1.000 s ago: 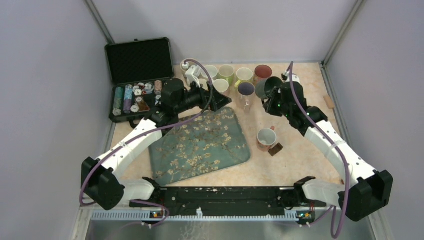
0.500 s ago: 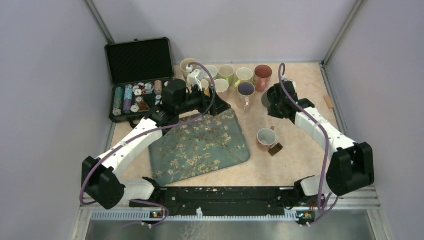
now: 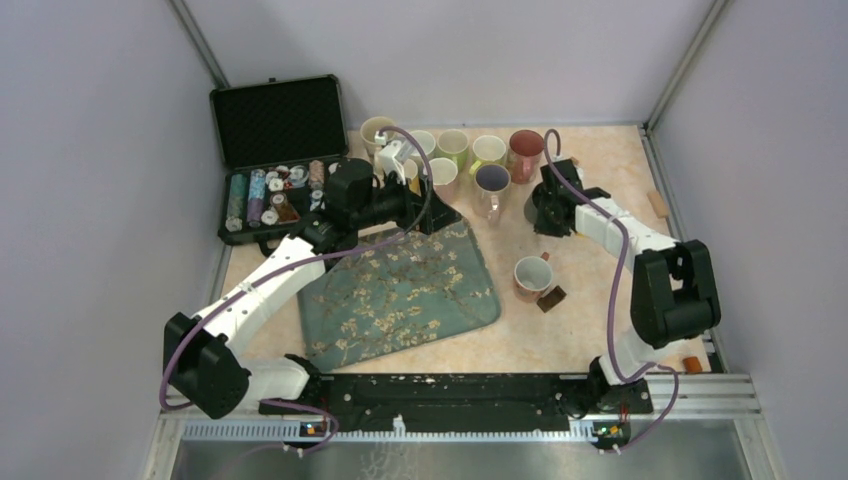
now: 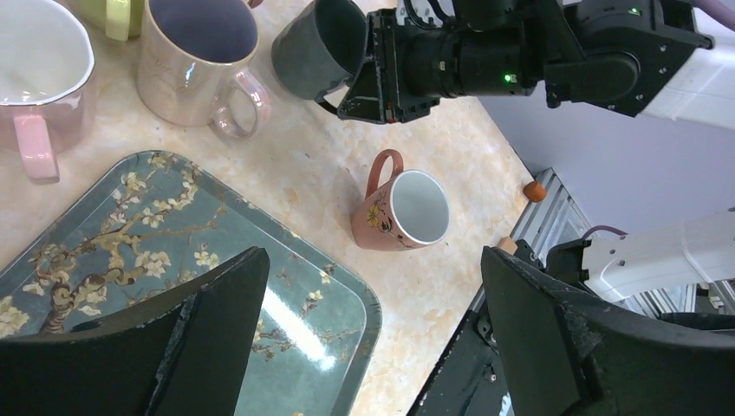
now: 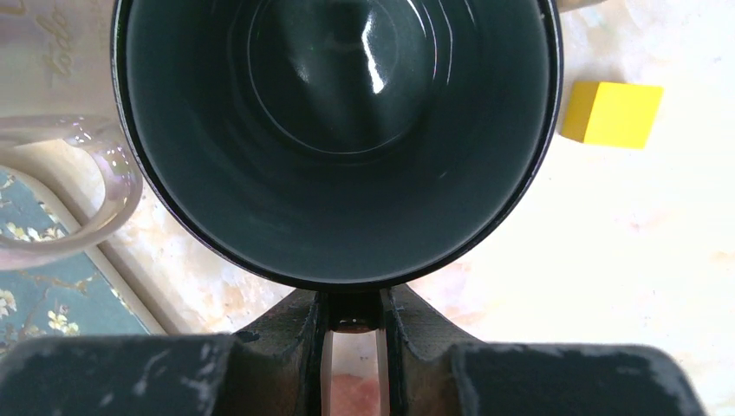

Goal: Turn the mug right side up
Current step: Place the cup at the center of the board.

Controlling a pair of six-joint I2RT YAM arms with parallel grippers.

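The dark green mug (image 5: 338, 130) fills the right wrist view with its mouth facing the camera and the tabletop showing around it. My right gripper (image 5: 349, 303) is shut on its handle. From above, the mug (image 3: 531, 207) sits right of the back row of cups, mostly hidden under the right gripper (image 3: 548, 200). Whether its base touches the table cannot be told. In the left wrist view the mug (image 4: 316, 48) shows at the top. My left gripper (image 4: 373, 260) hangs open and holds nothing above the tray's far corner (image 3: 440, 215).
A pink floral mug (image 3: 532, 275) stands upright near a small brown block (image 3: 551, 298). The floral tray (image 3: 400, 290) lies centre-left. Several mugs (image 3: 452, 150) line the back, a pearly one (image 4: 195, 61) closest. A yellow block (image 5: 611, 113) lies beside the dark mug. A chip case (image 3: 275, 150) stands back left.
The right wrist has turned and lowered the dark mug, so its mouth now faces up instead of sideways. The right arm has folded in closer. The left arm barely moved.
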